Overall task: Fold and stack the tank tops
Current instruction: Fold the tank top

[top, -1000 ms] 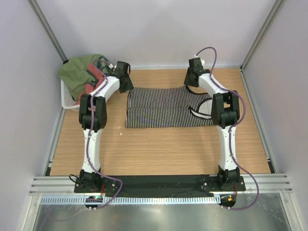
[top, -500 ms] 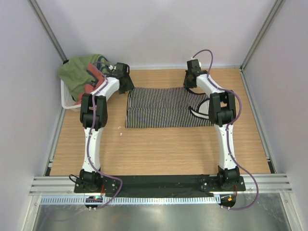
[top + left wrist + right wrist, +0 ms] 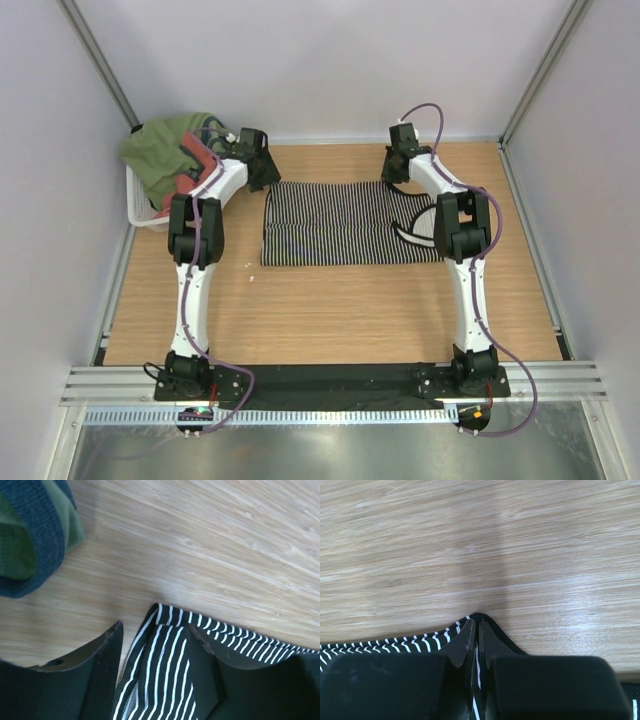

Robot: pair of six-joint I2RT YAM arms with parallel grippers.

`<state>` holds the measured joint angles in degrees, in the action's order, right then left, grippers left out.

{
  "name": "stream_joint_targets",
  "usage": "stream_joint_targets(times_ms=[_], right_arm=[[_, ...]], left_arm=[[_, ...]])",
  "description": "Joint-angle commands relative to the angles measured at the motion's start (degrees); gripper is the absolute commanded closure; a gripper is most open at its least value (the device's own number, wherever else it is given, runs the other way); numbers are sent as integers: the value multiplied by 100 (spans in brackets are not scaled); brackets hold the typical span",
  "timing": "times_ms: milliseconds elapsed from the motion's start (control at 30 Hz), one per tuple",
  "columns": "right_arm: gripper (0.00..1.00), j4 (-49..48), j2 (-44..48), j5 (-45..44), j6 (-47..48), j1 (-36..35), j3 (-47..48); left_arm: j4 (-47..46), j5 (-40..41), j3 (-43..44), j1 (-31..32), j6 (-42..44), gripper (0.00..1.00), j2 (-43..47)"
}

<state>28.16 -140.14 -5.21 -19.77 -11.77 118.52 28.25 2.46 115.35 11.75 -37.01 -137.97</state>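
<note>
I saw the striped top (image 3: 340,222) lying flat on the table (image 3: 330,310), towards its far side. At the top's far left corner my left gripper (image 3: 155,630) stood released, its 2 fingers straddling the cloth. At the far right corner my right gripper (image 3: 475,622) was clenched on the edge. Far left, the basket (image 3: 135,205) held the red top (image 3: 185,180) with green cloth (image 3: 165,150).

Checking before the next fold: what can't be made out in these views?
Top view: salmon-red tank top mostly buried under green cloth.
Right wrist view: layers of striped tank top pinched, hidden by right gripper.
Top view: left gripper fingertips, hidden under its wrist.
</note>
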Motion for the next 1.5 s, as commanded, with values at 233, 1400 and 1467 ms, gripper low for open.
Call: stream_joint_targets(times_ms=[233,1400,1467], right_arm=[[94,-13,65,108,17,26,215],[99,-1322,3141,-32,-299,-238,-3659],[99,-1401,3334,-111,-352,-290,-3931]], left_arm=[[294,-132,848,-41,-87,76,-546],[-1084,-299,-3044,231,-69,100,2907],[-1120,-70,-3289,328,-60,100,3092]])
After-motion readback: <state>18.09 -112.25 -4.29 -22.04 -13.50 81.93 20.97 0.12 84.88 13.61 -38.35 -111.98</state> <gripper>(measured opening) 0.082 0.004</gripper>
